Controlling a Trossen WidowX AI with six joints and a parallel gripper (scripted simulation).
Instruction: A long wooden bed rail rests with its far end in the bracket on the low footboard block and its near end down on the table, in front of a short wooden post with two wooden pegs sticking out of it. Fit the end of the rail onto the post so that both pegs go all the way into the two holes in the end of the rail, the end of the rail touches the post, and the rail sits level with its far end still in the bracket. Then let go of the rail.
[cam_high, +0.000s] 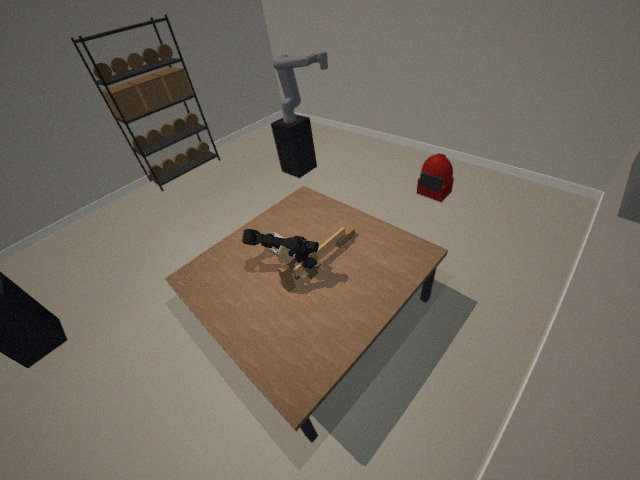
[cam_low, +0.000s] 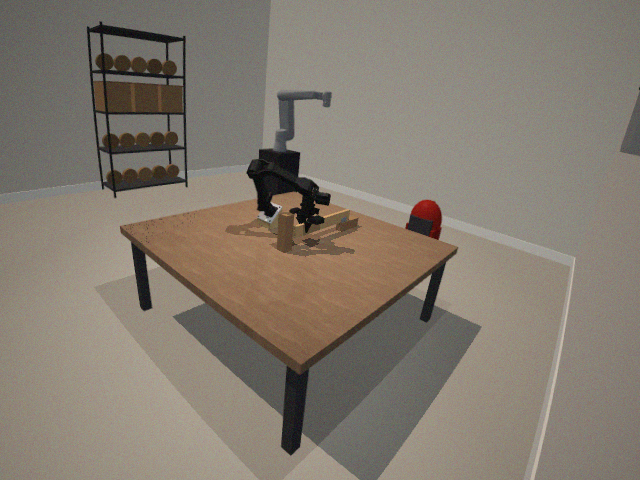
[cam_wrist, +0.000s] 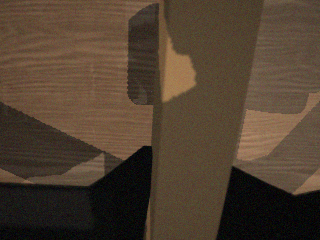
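Note:
The long pale rail (cam_high: 331, 240) (cam_low: 337, 215) (cam_wrist: 200, 130) is held between the fingers of my gripper (cam_high: 305, 261) (cam_low: 307, 226) (cam_wrist: 169, 155), which is shut on it near its near end. In the wrist view the rail runs up the picture, slightly tilted. The upright post (cam_high: 287, 280) (cam_low: 284, 233) stands just in front of the near end. The pegs and holes are not clearly visible, and any gap is hard to judge. The low footboard block (cam_high: 350, 237) (cam_low: 351, 224) is by the far end; I cannot tell whether that end sits in the bracket (cam_low: 343, 220).
The arm's white base plate (cam_low: 269, 213) stands left of the rail on the wooden table (cam_high: 330, 330) (cam_low: 289, 299). The black arm reaches over from there. Shadows of the arm fall around the post. A shelf, another arm on a pedestal and a red helmet are beyond the table.

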